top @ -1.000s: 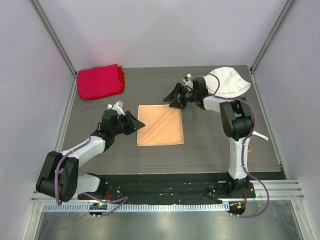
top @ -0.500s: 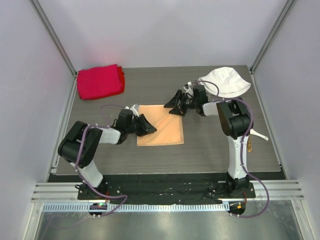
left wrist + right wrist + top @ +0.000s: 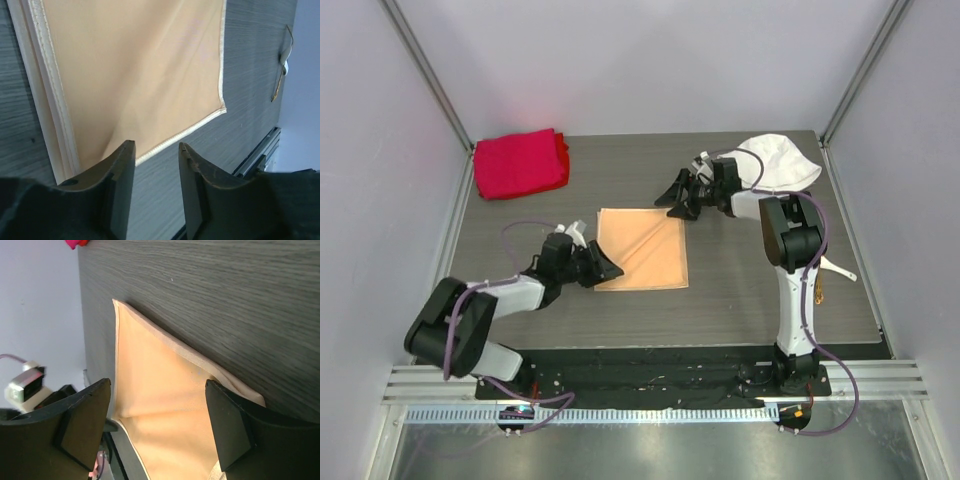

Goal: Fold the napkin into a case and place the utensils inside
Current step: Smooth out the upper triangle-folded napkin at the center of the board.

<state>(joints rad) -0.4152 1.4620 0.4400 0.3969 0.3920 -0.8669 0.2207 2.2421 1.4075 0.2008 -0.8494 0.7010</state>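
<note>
**Fingers (image 3: 117, 190) parted on both grippers, napkin (image 3: 645, 250) flat at centre**

Your left gripper (image 3: 611, 270) sits at its 7 o'clock corner and your right gripper (image 3: 675, 197) by the 1 o'clock corner, both empty. Red cloth (image 3: 518, 163) lies at 10, white hat (image 3: 782, 165) at 2. The napkin is nearly square, and its crease runs 1 to 7.

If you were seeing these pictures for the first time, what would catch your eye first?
The shiny peach napkin lying flat in the middle, with an open gripper at each of two opposite corners: the left gripper near-left, the right gripper far-right. Next come the bright red cloth at far left and the white hat at far right.
</note>
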